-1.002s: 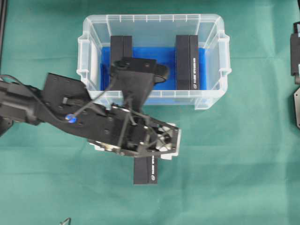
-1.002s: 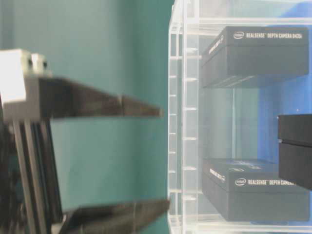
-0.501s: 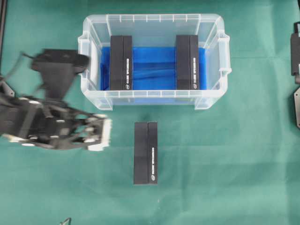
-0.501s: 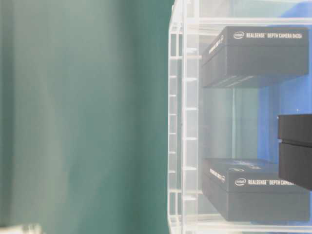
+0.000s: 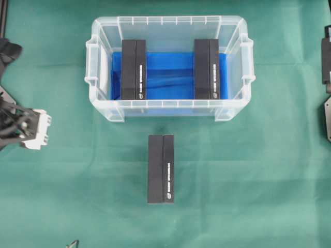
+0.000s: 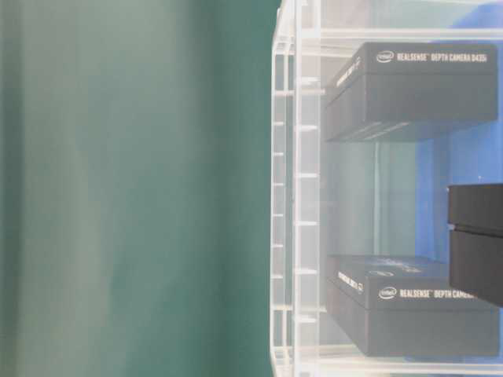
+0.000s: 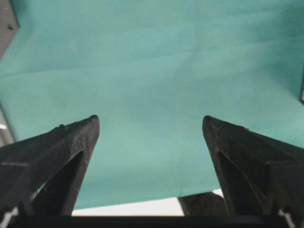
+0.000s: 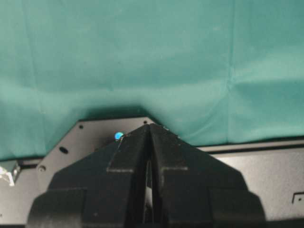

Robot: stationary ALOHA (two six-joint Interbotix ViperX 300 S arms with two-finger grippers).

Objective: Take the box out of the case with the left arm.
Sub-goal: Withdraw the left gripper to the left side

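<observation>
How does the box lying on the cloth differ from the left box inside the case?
The box on the cloth lies outside the case, on the green cloth in front of its near wall; the left box in the case rests on the blue lining. The outside one lies alone; the inside one has a second box alongside, apart from it. Both are black, oblong, look alike, and lie in the same direction.

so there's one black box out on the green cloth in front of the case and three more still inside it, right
Not quite: only two boxes remain inside the case, one at the left, one at the right, as the overhead view shows. One box does lie on the green cloth in front.
</observation>
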